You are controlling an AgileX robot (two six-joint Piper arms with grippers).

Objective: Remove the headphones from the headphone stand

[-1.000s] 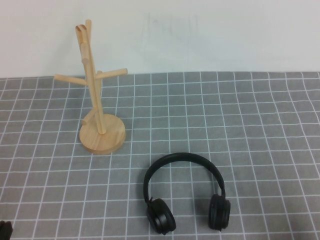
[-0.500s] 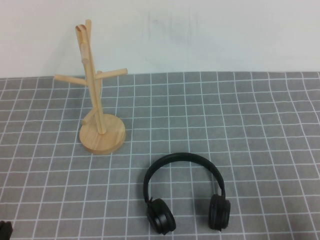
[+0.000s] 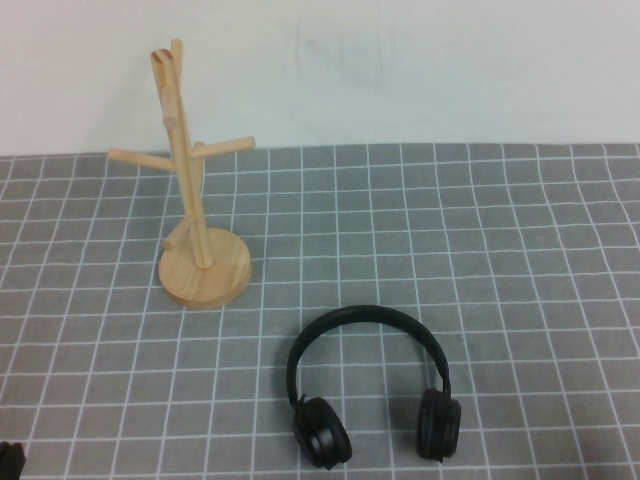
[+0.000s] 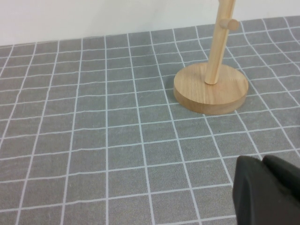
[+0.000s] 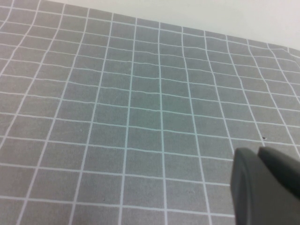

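The black headphones (image 3: 368, 385) lie flat on the grey grid cloth near the front centre, headband toward the back and both ear cups toward me. The wooden headphone stand (image 3: 196, 215) stands upright at the back left with bare pegs; its base and pole also show in the left wrist view (image 4: 211, 86). My left gripper (image 4: 261, 161) is shut and empty, well above the cloth in front of the stand; only a dark corner of it shows in the high view (image 3: 8, 458). My right gripper (image 5: 258, 152) is shut and empty over bare cloth, out of the high view.
The grey cloth with white grid lines (image 3: 480, 250) covers the table up to a white wall (image 3: 400, 70) at the back. Nothing else stands on it.
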